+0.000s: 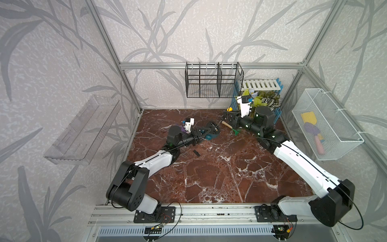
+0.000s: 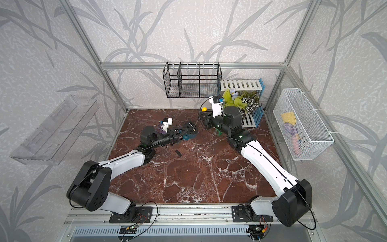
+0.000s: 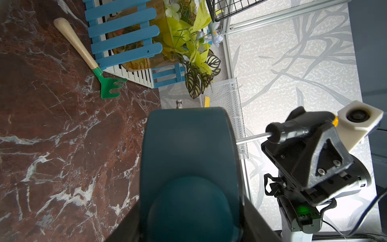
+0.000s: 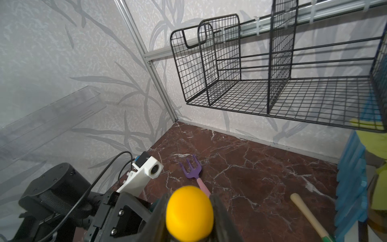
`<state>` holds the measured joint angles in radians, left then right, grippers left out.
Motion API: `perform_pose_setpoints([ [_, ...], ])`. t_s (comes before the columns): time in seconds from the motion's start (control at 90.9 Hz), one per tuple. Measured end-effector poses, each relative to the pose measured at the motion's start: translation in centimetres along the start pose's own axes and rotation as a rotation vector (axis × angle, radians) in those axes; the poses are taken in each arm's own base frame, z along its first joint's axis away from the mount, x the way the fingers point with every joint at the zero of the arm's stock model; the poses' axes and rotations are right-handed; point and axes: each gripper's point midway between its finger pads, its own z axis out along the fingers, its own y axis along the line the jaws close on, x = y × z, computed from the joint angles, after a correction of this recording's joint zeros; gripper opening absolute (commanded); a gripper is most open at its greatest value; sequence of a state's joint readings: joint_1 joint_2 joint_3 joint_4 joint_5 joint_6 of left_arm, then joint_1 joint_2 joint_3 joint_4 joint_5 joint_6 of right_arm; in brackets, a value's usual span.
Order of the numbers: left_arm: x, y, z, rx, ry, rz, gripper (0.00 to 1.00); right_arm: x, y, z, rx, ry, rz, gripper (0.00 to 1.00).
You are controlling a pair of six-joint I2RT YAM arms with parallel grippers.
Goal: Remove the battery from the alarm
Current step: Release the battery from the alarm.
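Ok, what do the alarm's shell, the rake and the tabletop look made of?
Seemingly, the alarm is matte dark teal plastic, given its smooth moulded curves. The rake has a pale, smooth wooden handle and a green head, plastic or painted metal. The tabletop is polished red-brown marble or a printed imitation, white-veined.

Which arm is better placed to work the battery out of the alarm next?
Right. The right gripper holds the screwdriver, whose tip points at the back of the alarm. The left gripper is busy holding the alarm.
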<state>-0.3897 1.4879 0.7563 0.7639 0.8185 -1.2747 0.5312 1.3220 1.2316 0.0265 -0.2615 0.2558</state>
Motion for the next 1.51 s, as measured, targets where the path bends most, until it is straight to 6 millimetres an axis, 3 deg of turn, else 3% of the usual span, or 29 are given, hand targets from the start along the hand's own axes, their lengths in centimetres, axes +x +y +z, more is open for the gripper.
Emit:
perform_pose_setpoints([
  [0.143,0.3,-0.4,-0.1,0.011,0.018,0.013,0.07,0.0,2.9,0.1,-0.003,-0.006,-0.167,0.0],
  [0.319,0.4,-0.4,-0.1,0.011,0.021,0.009,0.06,0.1,2.8,0.8,0.045,0.013,-0.191,0.0],
  [0.429,0.3,-0.2,-0.2,0.007,0.016,-0.001,0.06,0.1,1.3,0.6,0.066,0.004,-0.097,0.0],
  [0.605,0.0,0.4,-0.4,-0.007,-0.001,-0.024,0.06,1.2,-2.8,-0.5,0.086,-0.017,0.169,0.0],
  [1.056,0.1,0.6,-0.6,-0.01,0.006,-0.015,0.06,2.8,-7.3,-0.2,0.053,0.005,0.566,0.0],
  [1.188,0.1,0.9,-0.7,-0.018,0.004,-0.018,0.06,2.3,-5.8,0.1,0.051,0.0,0.473,0.0],
  [1.397,-0.4,0.6,-0.9,-0.003,-0.008,-0.007,0.06,1.1,-0.5,0.6,0.092,-0.007,0.135,0.0],
  [1.507,-0.6,0.5,-0.9,0.009,-0.013,-0.008,0.06,0.9,0.0,0.6,0.119,-0.016,0.068,0.0],
])
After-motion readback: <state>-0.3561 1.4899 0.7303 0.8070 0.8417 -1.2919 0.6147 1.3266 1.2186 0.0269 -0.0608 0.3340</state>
